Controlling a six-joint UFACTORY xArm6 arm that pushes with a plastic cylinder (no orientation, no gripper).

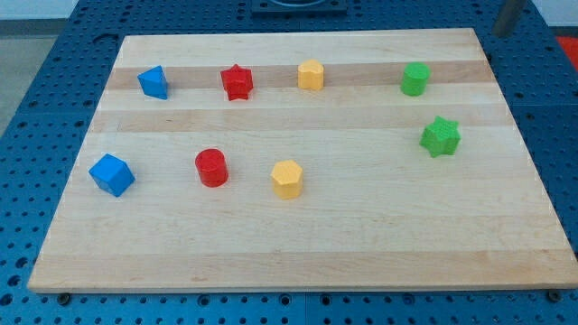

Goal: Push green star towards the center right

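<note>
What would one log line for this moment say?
target: green star, right side | tip: top right corner, off board, touching no block | nearest: green cylinder

- You're looking at a lab bench: a blue perforated breadboard table point(36, 81) fills the frame's edges.
- A pale wooden board point(298, 244) with 8 small coloured blocks sits on it.
</note>
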